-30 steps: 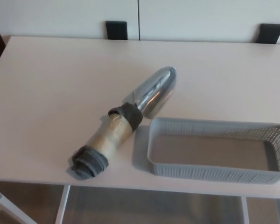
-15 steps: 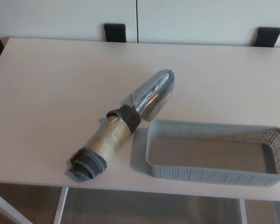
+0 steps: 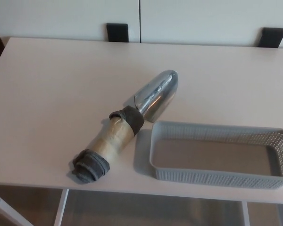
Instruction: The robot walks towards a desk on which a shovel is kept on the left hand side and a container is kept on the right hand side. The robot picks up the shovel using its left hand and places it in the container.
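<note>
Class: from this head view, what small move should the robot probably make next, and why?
Probably bring the left hand into view toward the shovel's wrapped handle: no hand shows yet, the shovel lies on the desk, and the container beside it holds nothing.

No part of the robot's body shows in the head view: neither arm, forearm nor hand enters from the left or right edge. No casing, cable, screw or marking of the robot can be noted from this frame. No person or clothing shows either.
</note>
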`<state>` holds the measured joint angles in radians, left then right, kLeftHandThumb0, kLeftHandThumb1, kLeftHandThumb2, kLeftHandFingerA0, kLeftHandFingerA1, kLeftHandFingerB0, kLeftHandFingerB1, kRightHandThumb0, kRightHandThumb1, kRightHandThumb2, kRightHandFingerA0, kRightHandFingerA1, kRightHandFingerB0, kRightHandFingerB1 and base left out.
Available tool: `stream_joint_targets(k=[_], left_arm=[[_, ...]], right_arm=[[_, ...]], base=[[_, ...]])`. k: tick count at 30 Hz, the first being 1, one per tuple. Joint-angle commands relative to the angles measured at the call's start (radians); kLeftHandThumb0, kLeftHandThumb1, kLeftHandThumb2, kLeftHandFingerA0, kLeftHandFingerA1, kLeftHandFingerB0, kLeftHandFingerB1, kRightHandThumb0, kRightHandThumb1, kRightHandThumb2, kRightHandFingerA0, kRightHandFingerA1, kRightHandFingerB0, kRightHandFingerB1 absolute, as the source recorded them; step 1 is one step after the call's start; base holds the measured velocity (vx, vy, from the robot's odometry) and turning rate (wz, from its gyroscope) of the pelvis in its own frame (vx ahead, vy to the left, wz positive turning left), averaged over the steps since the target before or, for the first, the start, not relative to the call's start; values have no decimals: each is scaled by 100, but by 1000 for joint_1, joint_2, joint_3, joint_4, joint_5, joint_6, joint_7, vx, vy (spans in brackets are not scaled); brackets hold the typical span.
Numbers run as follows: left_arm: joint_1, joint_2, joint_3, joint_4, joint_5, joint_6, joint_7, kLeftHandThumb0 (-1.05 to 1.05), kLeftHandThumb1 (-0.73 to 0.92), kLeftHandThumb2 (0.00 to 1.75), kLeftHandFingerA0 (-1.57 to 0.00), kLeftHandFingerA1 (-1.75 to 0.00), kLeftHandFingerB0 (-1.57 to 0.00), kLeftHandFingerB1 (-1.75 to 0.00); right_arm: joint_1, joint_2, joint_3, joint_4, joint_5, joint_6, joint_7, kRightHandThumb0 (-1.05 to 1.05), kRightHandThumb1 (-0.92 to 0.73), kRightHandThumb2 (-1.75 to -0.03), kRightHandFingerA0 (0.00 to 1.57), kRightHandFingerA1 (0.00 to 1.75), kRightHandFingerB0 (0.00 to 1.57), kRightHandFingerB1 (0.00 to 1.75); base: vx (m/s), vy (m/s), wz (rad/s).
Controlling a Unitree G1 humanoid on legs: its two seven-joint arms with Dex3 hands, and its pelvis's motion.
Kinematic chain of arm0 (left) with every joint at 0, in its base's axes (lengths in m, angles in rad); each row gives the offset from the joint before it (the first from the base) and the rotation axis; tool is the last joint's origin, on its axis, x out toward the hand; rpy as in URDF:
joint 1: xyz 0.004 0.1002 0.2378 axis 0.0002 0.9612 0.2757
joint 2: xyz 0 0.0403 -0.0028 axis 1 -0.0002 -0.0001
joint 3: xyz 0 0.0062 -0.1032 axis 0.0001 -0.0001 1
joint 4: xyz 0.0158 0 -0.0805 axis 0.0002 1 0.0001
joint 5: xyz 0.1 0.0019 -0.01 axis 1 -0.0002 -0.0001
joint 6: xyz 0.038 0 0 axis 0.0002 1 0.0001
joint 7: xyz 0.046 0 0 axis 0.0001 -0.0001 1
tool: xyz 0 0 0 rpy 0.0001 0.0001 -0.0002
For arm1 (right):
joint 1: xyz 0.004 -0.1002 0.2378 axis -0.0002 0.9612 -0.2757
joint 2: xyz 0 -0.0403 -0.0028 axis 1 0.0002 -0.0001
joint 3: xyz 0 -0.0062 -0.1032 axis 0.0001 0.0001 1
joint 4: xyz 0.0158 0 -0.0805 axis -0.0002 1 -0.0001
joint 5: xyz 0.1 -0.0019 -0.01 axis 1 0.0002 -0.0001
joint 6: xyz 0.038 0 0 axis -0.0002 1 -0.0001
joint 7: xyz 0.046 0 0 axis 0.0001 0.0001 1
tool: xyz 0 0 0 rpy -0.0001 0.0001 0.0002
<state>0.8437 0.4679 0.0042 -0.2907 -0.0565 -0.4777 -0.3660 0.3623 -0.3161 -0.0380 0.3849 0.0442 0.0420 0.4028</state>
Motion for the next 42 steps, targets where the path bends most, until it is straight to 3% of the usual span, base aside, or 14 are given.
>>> stream_joint_targets(k=[1,4,7,8,9,11,15,19,25,26,28,35,36,42], left_arm=[[258,411,282,-698,-770,-96,-396,-69,84,65,-44,-46,-40,-39],[296,424,456,-715,-833,-45,-428,-31,86,64,-54,-65,-52,-55],[95,345,320,-753,-833,-153,-192,-70,62,104,-46,-68,-36,-60],[-26,312,257,-749,-792,-157,-107,-79,86,66,-39,-67,-25,-49],[-87,305,263,-741,-769,-140,-79,-79,86,66,-39,-67,-25,-49],[-288,330,276,-705,-748,31,54,-55,40,73,-37,-56,-30,-51],[-472,316,265,-694,-567,261,186,-43,38,67,-37,-55,-32,-49],[-700,141,113,-530,13,376,122,-52,39,68,-36,-46,-30,-41],[-946,13,-54,-203,348,368,143,-55,40,67,-26,-39,-20,-36],[-983,11,-87,-146,427,390,142,-27,26,85,-9,-51,-9,-50],[-1018,6,-127,-79,500,423,143,-56,46,55,-19,-29,-19,-28],[-1093,-34,-257,157,657,507,193,-30,22,81,-1,-49,0,-46],[-1101,-40,-274,187,678,517,205,-59,40,56,-10,-29,-14,-29],[-1107,-88,-338,278,732,614,250,-53,36,71,0,-11,-7,-23]], right_arm=[[37,-13,9,24,-28,-40,-15,-45,-56,-70,22,44,18,40],[39,-11,9,24,-25,-35,-16,-45,-56,-70,22,43,17,40],[38,-15,10,13,-28,-23,-21,-45,-57,-70,21,43,17,39],[36,-17,11,17,-28,-27,-17,-46,-57,-71,21,43,17,39],[34,-18,12,20,-29,-29,-16,-46,-57,-71,21,43,17,39],[21,-16,15,36,-29,-39,-15,-46,-57,-71,21,44,17,40],[26,-14,14,27,-26,-39,-18,-46,-56,-71,21,44,17,40],[36,-13,15,5,-23,-31,-19,-46,-56,-71,21,45,17,40],[28,-15,14,4,-16,-32,-11,-45,-57,-70,20,44,17,40],[31,-10,9,0,-8,-31,-10,-44,-58,-70,21,44,18,40],[28,-7,9,-4,-8,-25,-15,-45,-56,-70,21,44,18,40],[8,-5,8,0,4,-11,-2,-47,-56,-70,19,43,17,40],[9,-3,5,-4,7,-2,-5,-46,-55,-70,20,43,17,39],[9,-12,11,-10,-6,-20,-8,-48,-53,-70,21,44,17,40]], base=[[0,0,0],[0,0,0],[0,0,0],[0,0,0],[0,0,0],[0,0,0],[0,0,0],[0,0,0],[0,0,0],[0,0,0],[0,0,0],[0,0,0],[0,0,0],[0,0,0]])
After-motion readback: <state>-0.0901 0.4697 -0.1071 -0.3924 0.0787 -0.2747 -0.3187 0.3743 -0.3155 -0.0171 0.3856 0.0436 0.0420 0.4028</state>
